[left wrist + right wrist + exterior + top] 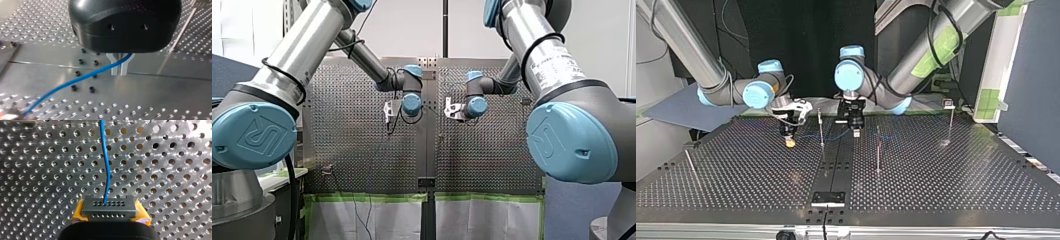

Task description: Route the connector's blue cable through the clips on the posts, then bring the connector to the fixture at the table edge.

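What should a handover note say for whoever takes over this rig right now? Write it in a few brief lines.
Left pincer: shut on the blue cable.
Right pincer: shut on the connector, between its yellow pads.
Both sit low over the perforated table, either side of a post.
Done: connector and cable grasped; no routing visible yet.
Left to do: route the cable along the posts, then bring the connector to the fixture at the table edge.
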Controlling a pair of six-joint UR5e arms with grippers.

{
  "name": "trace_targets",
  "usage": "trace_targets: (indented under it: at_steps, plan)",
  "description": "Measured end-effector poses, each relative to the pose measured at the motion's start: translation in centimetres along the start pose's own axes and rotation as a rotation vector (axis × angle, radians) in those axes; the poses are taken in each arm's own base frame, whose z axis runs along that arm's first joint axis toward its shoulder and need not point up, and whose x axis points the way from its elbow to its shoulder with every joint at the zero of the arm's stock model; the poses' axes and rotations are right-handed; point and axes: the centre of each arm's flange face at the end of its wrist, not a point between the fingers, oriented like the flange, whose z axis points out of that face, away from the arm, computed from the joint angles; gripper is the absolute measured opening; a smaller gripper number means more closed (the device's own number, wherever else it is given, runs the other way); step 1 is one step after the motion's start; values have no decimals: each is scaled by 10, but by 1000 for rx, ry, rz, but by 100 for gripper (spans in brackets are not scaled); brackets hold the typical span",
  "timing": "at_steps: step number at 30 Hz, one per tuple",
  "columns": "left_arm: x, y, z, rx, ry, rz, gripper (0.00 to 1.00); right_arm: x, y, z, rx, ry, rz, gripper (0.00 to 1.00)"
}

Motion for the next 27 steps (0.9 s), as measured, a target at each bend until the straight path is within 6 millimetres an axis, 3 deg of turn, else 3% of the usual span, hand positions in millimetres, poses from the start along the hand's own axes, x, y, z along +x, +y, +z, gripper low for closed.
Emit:
trace_targets:
  at_steps: [8,27]
  plan:
    - [35,-14,-9,26,42,25,2,7,1,-14,-3,34,10,0]
    - [65,-14,-33,30,72,40,2,-36,0,-43,-4,-28,5,0]
